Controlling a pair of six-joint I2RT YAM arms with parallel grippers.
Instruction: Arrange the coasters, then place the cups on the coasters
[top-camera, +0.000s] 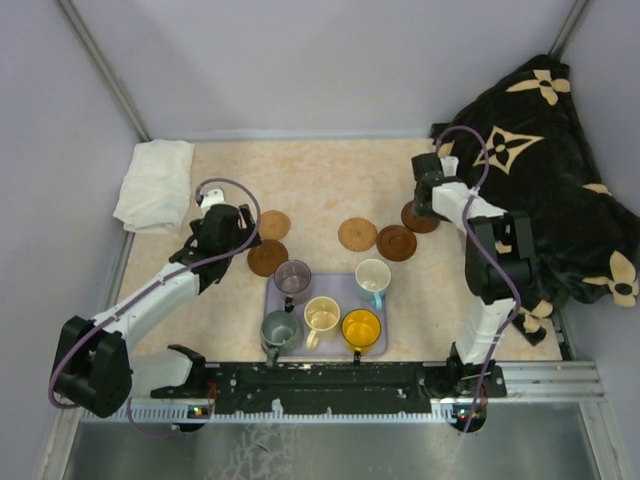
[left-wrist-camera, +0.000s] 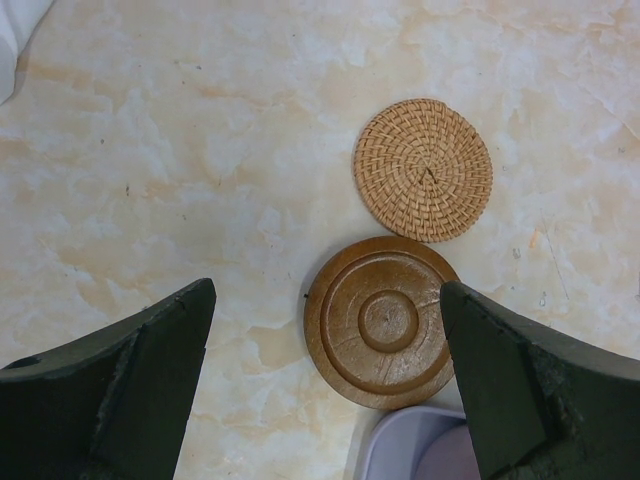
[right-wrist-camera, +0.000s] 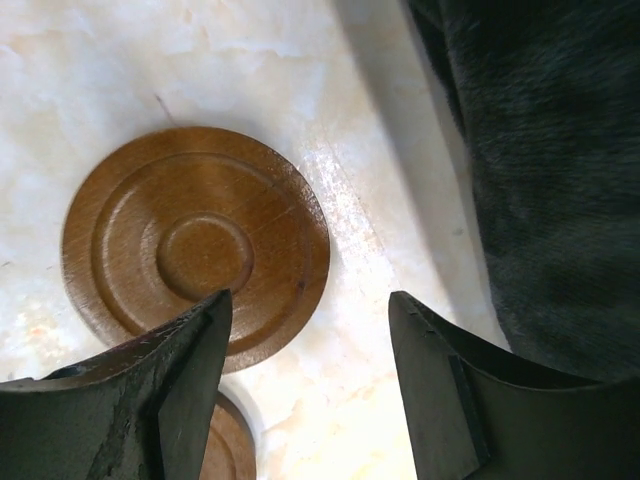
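Note:
Five coasters lie on the table: a tan woven one and a dark brown one on the left, a tan one and a dark brown one in the middle, and a dark brown one on the right. My left gripper hangs open above the left brown coaster, with the woven coaster beyond it. My right gripper is open and holds nothing, its left finger over the rim of the right brown coaster. Five cups stand on the lavender tray: purple-grey, white, cream, yellow-orange, grey-green.
A folded white cloth lies at the back left. A black blanket with tan flowers is heaped along the right side, close to my right gripper. The tray's corner shows beside the left brown coaster.

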